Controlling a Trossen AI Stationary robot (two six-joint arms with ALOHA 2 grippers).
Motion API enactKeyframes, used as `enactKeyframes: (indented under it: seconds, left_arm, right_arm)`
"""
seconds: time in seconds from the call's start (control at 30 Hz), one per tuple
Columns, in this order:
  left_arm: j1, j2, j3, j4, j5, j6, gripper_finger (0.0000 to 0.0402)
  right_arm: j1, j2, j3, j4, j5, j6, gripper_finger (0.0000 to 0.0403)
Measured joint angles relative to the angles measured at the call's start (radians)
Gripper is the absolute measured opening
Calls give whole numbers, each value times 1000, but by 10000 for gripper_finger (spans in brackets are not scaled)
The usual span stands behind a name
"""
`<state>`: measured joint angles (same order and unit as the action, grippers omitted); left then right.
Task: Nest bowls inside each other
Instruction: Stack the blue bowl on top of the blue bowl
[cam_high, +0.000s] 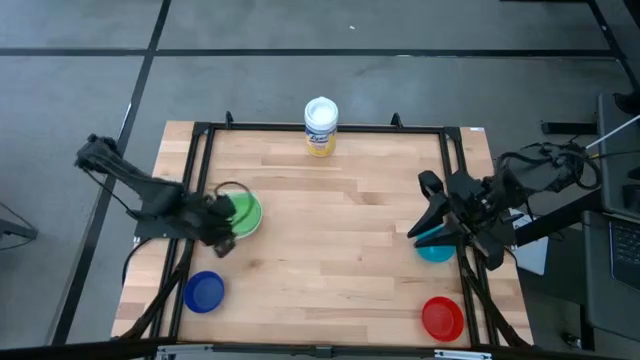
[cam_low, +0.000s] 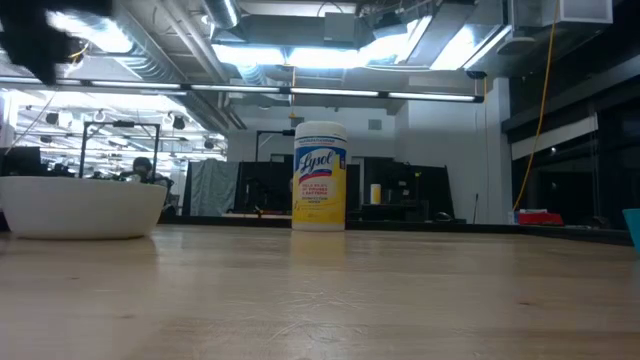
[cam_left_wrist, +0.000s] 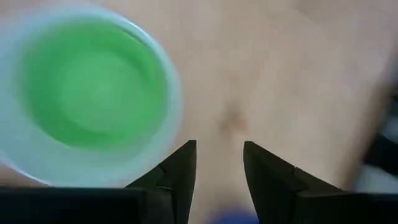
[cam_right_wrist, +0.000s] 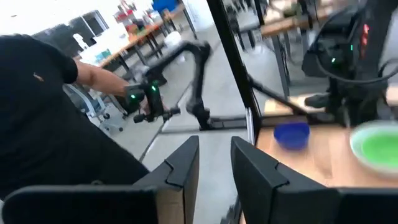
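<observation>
Left pincer (cam_left_wrist: 219, 180) open beside green bowl (cam_left_wrist: 93, 87).

Your workshop behind the butcher-block table (cam_high: 330, 240)

Beyond the table you see fluorescent ceiling lights (cam_low: 300, 55), dark glass partitions (cam_low: 560, 170) and grey concrete floor (cam_high: 300, 80).

Here's the counter (cam_high: 340, 240), a pale butcher-block wood top ringed by a black metal frame. At the far edge, centred, a yellow canister (cam_high: 320, 127) with a white lid stands upright (the label reads Lysol in the low view). On the left half sits a white bowl (cam_high: 247, 213) with a green bowl (cam_high: 242, 209) nested inside it. Nearer the front left corner, well apart from that pair, rests a blue bowl (cam_high: 204, 292). Over on the right edge there's a teal bowl (cam_high: 435, 250), partly covered from above, and at the front right corner a red bowl (cam_high: 442, 318).
</observation>
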<state>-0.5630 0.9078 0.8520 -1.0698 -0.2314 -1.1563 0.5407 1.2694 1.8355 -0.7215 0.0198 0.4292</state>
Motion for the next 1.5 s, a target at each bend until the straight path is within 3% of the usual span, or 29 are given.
enactKeyframes:
  seconds: [0.13, 0.27, 0.5, 0.67, 0.9, 1.17, 1.5]
  left_arm:
    - [-184, -48, 0, 10, 125, -91, 116]
    - [-356, 36, 13, -18, 196, -138, 91]
    - [-515, 326, 124, -207, 126, -105, 47]
    - [-545, 406, 131, -180, 51, -198, 53]
    - [-544, 429, 126, -136, 5, -271, 91]
    - [-544, 429, 39, 0, 77, -274, 128]
    - [-544, 429, -63, 75, 96, -274, 128]
  right_arm:
    - [0, -13, 0, 37, 1, -35, 106]
    - [0, -25, 0, 38, 39, -39, 117]
    - [0, -26, 0, 42, 78, -21, 123]
    - [0, -26, 0, 53, 93, -21, 123]
    - [0, -26, 0, 79, 94, -45, 123]
    - [0, -26, 0, 79, 77, -52, 123]
    - [0, -26, 0, 79, 73, -45, 123]
